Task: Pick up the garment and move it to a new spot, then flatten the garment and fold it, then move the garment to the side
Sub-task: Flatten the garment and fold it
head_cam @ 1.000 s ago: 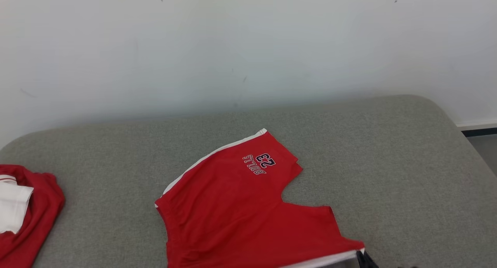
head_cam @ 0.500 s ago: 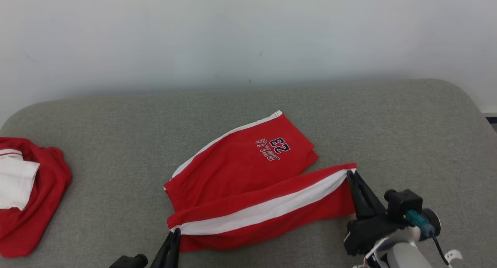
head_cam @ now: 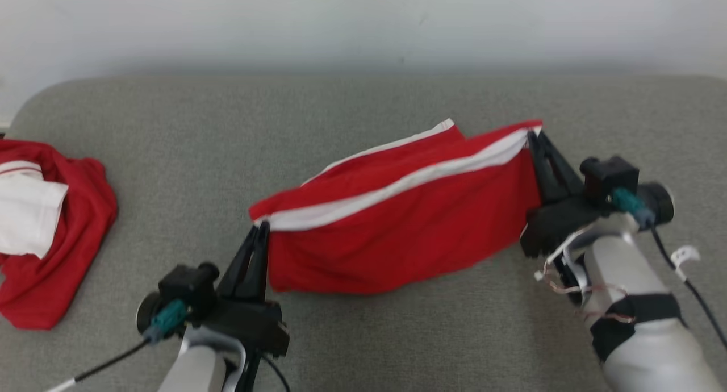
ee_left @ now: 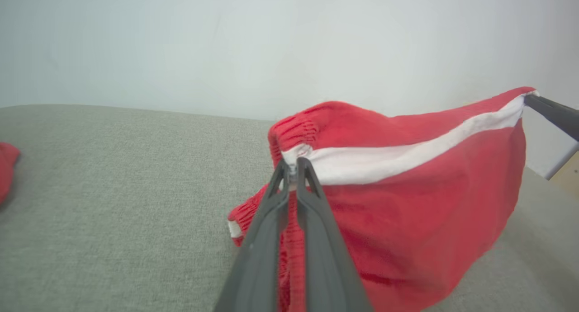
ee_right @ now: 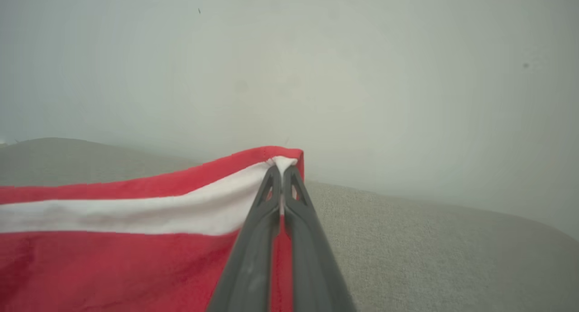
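Fold in progress, incomplete.
My left gripper (head_cam: 261,230) and right gripper (head_cam: 535,137) are each clamped on the striped edge of the garment (head_cam: 397,233), holding it raised; lay-down and side move are outstanding.

The shorts (head_cam: 397,233) are showing red, a white side stripe (head_cam: 397,183) running from the dark grey fingers of the left gripper (head_cam: 262,228) to those of the right gripper (head_cam: 534,135). Under the fingers the cushion (head_cam: 363,102) is looking flecked grey; beyond them the wall (head_cam: 363,17) is showing white. Left of the left fingers, another garment (head_cam: 85,221) is showing red and white.
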Motion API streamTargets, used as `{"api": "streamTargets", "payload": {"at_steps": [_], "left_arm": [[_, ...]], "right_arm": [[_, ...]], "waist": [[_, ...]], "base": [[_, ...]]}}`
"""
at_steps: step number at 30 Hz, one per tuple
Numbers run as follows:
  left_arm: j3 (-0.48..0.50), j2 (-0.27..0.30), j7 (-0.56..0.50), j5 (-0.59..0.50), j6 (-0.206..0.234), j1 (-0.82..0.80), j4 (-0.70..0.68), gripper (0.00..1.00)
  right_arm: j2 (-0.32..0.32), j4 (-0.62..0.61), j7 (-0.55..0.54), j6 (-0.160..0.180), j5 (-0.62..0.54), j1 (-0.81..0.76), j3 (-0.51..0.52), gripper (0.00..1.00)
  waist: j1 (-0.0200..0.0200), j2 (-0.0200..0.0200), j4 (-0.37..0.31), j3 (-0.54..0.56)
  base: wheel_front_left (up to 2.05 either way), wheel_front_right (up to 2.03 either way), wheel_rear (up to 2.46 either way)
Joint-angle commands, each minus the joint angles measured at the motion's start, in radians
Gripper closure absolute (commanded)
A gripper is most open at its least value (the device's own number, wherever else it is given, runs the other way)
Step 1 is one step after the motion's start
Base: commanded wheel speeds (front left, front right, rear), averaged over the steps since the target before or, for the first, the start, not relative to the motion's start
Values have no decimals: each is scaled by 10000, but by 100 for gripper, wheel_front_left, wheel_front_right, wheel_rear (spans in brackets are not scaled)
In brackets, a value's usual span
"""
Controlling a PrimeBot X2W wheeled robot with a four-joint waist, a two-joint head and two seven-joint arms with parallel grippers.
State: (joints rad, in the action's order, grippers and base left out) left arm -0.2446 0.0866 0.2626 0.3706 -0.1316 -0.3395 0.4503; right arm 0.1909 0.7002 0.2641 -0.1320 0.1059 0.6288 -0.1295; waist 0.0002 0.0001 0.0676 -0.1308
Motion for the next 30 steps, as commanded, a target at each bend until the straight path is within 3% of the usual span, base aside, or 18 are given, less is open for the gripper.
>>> {"api": "streamTargets", "payload": {"at_steps": [1, 11, 21, 22, 23, 24, 30], "left_arm": [[-23, -40, 32, -17, 22, -296, 62, 100], [-139, -245, 32, -22, 22, -1858, 481, 100], [-90, -365, 33, -76, 22, -2236, 926, 100], [-151, -366, 33, -28, 22, -2242, 898, 76], [-177, -364, 33, 44, 22, -2259, 836, 28], [-203, -360, 33, 85, 22, -2277, 789, 0], [30, -363, 33, -127, 27, -2152, 727, 0]], "right_arm": [[82, 102, 3, 22, -46, 343, -97, 100], [645, 1313, 2, 22, -91, 2439, -723, 100], [549, 2100, 2, 22, -387, 3143, -496, 99], [544, 2165, 2, 22, -423, 3170, -394, 44], [551, 2274, 1, 22, -504, 3191, -268, 0], [497, 2349, 1, 22, -528, 3218, -174, 0], [321, 2125, 1, 22, -709, 3014, 201, 0]], "waist": [[-2, -1, 427, -830], [-2, -1, 827, -2147], [-2, -1, 1073, -2435], [-2, -1, 1071, -2452], [-2, -1, 1066, -2469], [-2, -1, 1061, -2478], [-2, -1, 959, -2432]], "base": [[0, 0, 0], [0, 0, 0], [0, 0, 0], [0, 0, 0], [0, 0, 0], [0, 0, 0], [0, 0, 0]]}}
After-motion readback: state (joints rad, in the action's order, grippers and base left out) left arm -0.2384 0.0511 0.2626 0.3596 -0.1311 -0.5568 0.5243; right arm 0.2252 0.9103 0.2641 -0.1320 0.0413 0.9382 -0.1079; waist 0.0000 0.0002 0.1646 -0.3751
